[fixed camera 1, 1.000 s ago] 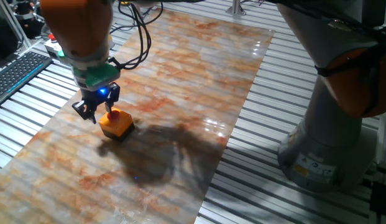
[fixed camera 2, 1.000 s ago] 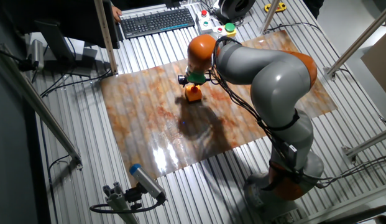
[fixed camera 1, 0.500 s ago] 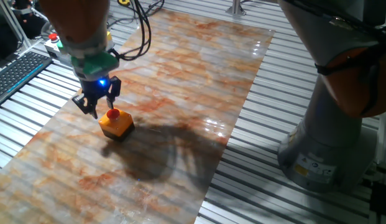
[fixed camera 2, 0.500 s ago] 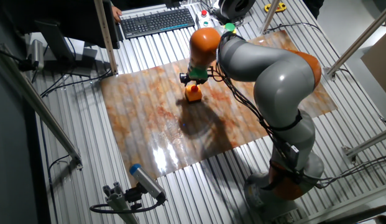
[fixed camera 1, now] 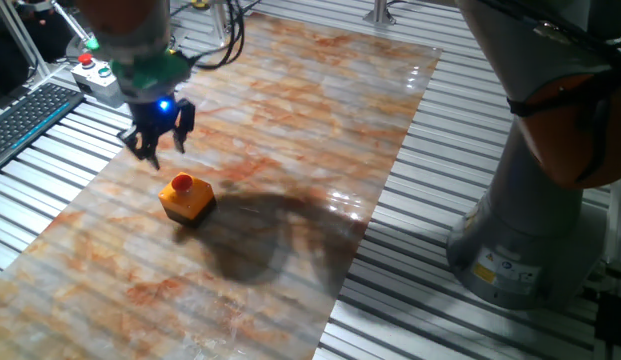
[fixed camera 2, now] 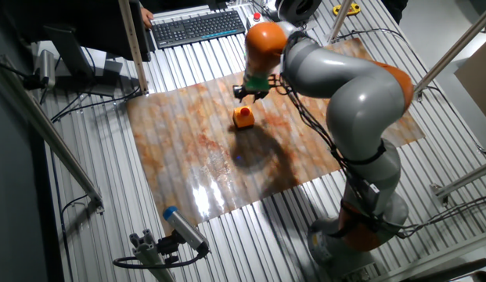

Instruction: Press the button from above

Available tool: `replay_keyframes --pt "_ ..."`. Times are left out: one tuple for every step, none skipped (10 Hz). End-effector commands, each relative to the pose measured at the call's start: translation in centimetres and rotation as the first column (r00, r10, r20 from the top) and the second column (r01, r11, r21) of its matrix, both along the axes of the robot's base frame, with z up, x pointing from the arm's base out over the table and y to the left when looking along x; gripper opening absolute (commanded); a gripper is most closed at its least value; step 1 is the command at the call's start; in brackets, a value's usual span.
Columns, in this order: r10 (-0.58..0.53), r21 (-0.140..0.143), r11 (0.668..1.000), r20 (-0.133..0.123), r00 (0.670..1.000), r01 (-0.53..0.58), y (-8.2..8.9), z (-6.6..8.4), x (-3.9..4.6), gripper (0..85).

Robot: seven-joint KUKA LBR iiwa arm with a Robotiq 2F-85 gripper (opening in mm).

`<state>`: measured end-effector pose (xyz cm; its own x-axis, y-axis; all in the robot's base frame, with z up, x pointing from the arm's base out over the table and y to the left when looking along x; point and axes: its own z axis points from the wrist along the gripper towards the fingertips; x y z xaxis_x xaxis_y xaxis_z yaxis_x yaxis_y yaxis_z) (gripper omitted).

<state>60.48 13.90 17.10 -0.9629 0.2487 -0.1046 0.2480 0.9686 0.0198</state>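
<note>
The button (fixed camera 1: pixel 181 183) is a small round red cap on top of a square orange box (fixed camera 1: pixel 187 200). The box stands on a marbled orange and grey mat (fixed camera 1: pixel 290 130) that covers the middle of the ribbed metal table (fixed camera 1: pixel 420 250). In the other fixed view the box sits near the far middle part of the mat.

The claw (fixed camera 1: pixel 157 146) hangs in the air above the button and a little to the far left of it, not touching it. It points down. A blue light shines on its body, under a green ring. Its dark fingers (fixed camera 1: pixel 142 147) stand apart with a clear gap between the tips, so the claw is open, and it holds nothing. In the other fixed view the claw (fixed camera 2: pixel 250 92) is just above the button (fixed camera 2: pixel 243 111), on the keyboard side.

The shadow of the arm lies on the mat, to the right of the box.

A black keyboard (fixed camera 2: pixel 197 28) lies at the far edge of the table. Near it is a grey control box (fixed camera 1: pixel 93 72) with a red button.
</note>
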Motion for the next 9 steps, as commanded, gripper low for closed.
replay_keyframes --pt "0.003 -0.029 1.000 -0.007 1.000 -0.003 -0.4 0.1 -0.02 51.0" --pt "0.007 -0.023 1.000 -0.007 1.000 -0.007 -0.4 0.1 -0.02 51.0" --pt "0.019 -0.012 1.000 -0.006 1.000 -0.019 -0.4 0.1 -0.02 51.0" --pt "0.036 0.023 0.999 -0.002 0.999 -0.036 -0.4 0.1 -0.02 51.0" --pt "0.029 0.017 0.999 -0.004 1.000 -0.029 -0.4 0.1 -0.02 51.0" --pt "0.032 0.015 0.999 -0.008 0.999 -0.032 -0.4 0.1 -0.02 51.0" --pt "0.044 0.013 0.999 -0.010 0.999 -0.044 -0.4 0.1 -0.02 51.0" --pt "0.057 0.008 0.998 -0.013 0.998 -0.057 -1.1 0.3 -0.02 51.0" --pt "0.070 -0.003 0.998 -0.013 0.997 -0.070 -2.0 0.7 0.07 51.0"
